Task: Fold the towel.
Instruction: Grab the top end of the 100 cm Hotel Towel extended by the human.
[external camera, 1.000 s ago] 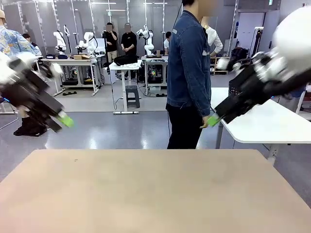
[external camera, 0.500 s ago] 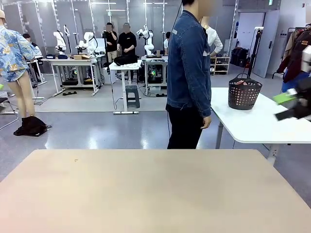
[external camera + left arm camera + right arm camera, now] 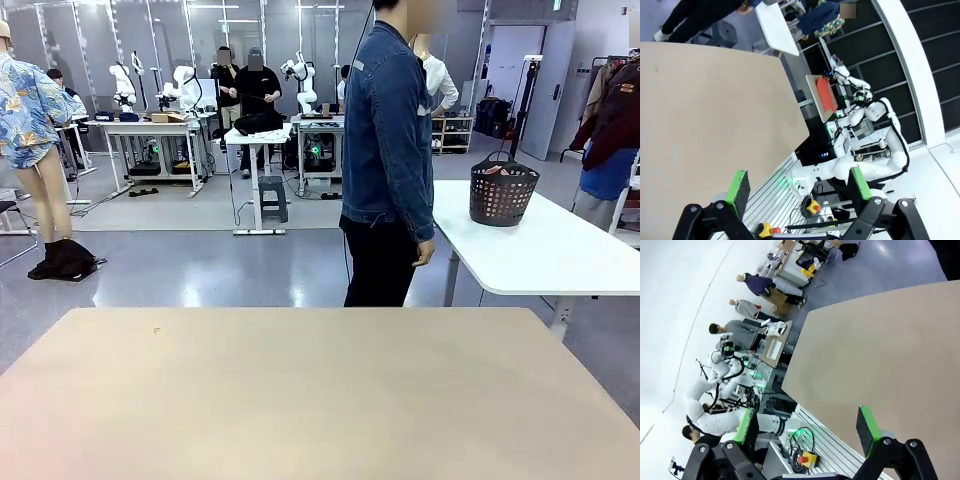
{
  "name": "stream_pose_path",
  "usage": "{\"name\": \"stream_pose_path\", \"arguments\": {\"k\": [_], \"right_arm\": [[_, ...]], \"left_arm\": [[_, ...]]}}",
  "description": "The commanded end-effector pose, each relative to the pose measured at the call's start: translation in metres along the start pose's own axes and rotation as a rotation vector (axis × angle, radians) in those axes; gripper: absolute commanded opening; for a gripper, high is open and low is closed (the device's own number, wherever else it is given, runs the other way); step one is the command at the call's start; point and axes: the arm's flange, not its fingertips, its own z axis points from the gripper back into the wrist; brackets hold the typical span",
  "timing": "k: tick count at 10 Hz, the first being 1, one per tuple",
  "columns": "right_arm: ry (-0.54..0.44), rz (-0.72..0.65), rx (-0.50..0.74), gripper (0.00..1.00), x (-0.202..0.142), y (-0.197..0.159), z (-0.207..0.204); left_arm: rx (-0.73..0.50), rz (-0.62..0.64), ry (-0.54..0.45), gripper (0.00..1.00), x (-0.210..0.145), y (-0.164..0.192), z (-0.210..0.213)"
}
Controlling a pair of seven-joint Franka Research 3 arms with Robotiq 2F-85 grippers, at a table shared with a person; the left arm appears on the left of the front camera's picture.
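Note:
The towel is out of view. My left gripper (image 3: pixel 799 184) is open, its green-padded fingers (image 3: pixel 738 185) wide apart with nothing between them, held over the near edge of the beige table (image 3: pixel 700 100). In the right wrist view my right gripper (image 3: pixel 807 427) is open too and holds nothing, high above the same table's (image 3: pixel 890 350) edge. The table top (image 3: pixel 320 390) lies bare in the front view.
A person in a denim jacket (image 3: pixel 388 150) stands side-on just past the table's far edge. Behind, at the right, a dark basket (image 3: pixel 503 190) sits on a white table (image 3: pixel 540 255). More tables and people stand farther back.
Both arms have swung out of the front view, the left one off to the left and the right one off to the right. The person has stayed in place.

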Motion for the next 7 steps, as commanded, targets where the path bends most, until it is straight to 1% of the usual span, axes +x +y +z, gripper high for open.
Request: {"name": "stream_pose_path", "arguments": {"k": [1, 2, 3, 7], "right_arm": [[-0.018, 0.026, -0.002, 1.0, -0.0003, 0.0043, 0.0014], [-0.017, 0.033, -0.006, 1.0, -0.0016, 0.0049, 0.0012], [-0.013, -0.005, -0.008, 1.0, -0.0032, -0.0005, 0.0071], [-0.013, -0.005, -0.008, 1.0, -0.0032, -0.0005, 0.0071]], "left_arm": [[-0.028, 0.014, -0.022, 1.0, 0.0044, -0.0033, -0.0011], [0.0, 0.0, 0.0, 1.0, 0.0, 0.0, 0.0], [0.0, 0.0, 0.0, 1.0, 0.0, 0.0, 0.0], [0.0, 0.0, 0.0, 1.0, 0.0, 0.0, 0.0]]}}
